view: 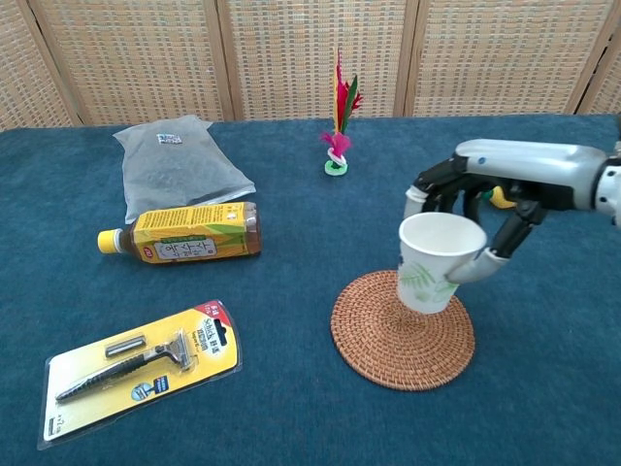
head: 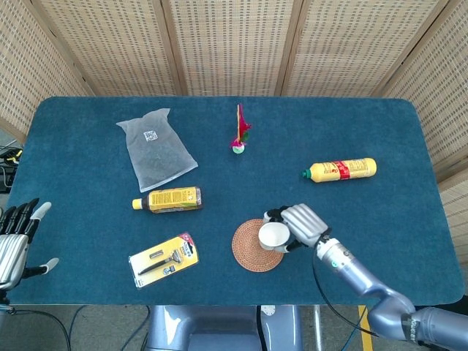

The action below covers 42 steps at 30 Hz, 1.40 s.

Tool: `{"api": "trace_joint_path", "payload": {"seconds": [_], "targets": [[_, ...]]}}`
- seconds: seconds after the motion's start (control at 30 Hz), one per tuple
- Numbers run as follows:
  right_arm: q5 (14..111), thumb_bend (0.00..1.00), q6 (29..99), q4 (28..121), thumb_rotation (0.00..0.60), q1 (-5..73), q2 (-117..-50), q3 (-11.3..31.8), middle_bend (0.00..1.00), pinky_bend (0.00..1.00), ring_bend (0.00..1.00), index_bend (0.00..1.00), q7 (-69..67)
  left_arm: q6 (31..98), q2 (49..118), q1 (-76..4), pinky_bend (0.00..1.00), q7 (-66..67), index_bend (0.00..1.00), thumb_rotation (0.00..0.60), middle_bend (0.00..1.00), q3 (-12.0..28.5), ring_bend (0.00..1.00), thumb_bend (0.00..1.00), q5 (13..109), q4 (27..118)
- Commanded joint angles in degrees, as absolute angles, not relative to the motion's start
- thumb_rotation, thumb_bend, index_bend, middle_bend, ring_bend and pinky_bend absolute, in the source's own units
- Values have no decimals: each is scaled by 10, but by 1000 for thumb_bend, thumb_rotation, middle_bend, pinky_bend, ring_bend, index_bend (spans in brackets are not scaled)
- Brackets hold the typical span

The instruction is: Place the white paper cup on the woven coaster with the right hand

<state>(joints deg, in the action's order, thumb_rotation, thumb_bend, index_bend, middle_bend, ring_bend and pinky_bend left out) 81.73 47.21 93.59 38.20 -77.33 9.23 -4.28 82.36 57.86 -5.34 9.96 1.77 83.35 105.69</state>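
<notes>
My right hand grips the white paper cup, which carries a green leaf print and stands upright with its mouth up. The cup is over the right half of the round woven coaster; whether its base touches the mat I cannot tell. Fingers wrap the cup's rim and far side, the thumb presses its right wall. My left hand hangs at the table's near left edge with fingers spread, holding nothing.
A yellow tea bottle lies left of the coaster, a packaged razor nearer the front. A clear bag, a feather shuttlecock and a yellow bottle lie further back on the blue table.
</notes>
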Motion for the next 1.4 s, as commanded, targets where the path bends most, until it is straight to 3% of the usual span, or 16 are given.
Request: {"api": "trace_joint_path", "payload": {"seconds": [0.03, 0.4, 0.53, 0.6, 0.93, 1.03, 1.2, 1.3, 1.4], "targets": [[805, 150, 457, 930, 600, 398, -797, 93, 437, 509, 408, 376, -18, 821, 578, -55, 0, 98, 0, 600, 0, 18, 0, 0, 831, 1056], [798, 138, 456, 899, 600, 410, -831, 70, 416, 493, 390, 354, 13, 816, 576, -58, 0, 91, 0, 600, 0, 19, 0, 0, 827, 1054], [810, 109, 452, 908, 600, 412, -816, 58, 72, 171, 59, 79, 7, 816, 576, -58, 0, 93, 0, 600, 0, 18, 0, 0, 828, 1055], [826, 107, 471, 917, 600, 408, -811, 56, 1, 93, 0, 27, 6, 816, 576, -59, 0, 94, 0, 600, 0, 18, 0, 0, 827, 1055], [882, 109, 562, 994, 600, 369, -725, 39, 0, 76, 0, 16, 13, 821, 574, -56, 0, 87, 0, 600, 0, 17, 0, 0, 829, 1055], [899, 109, 608, 996, 600, 343, -694, 31, 0, 23, 0, 26, 13, 825, 572, -54, 0, 83, 0, 600, 0, 16, 0, 0, 833, 1055], [915, 89, 722, 920, 600, 272, -697, 14, 0, 0, 0, 44, -10, 835, 571, -49, 0, 77, 0, 600, 0, 14, 0, 0, 842, 1054], [899, 8, 772, 861, 600, 223, -708, 1, 0, 0, 0, 28, -9, 840, 571, -46, 0, 76, 0, 600, 0, 13, 0, 0, 843, 1053], [892, 0, 803, 841, 600, 193, -715, -4, 0, 0, 0, 8, 4, 841, 572, -45, 0, 79, 0, 600, 0, 13, 0, 0, 843, 1053]]}}
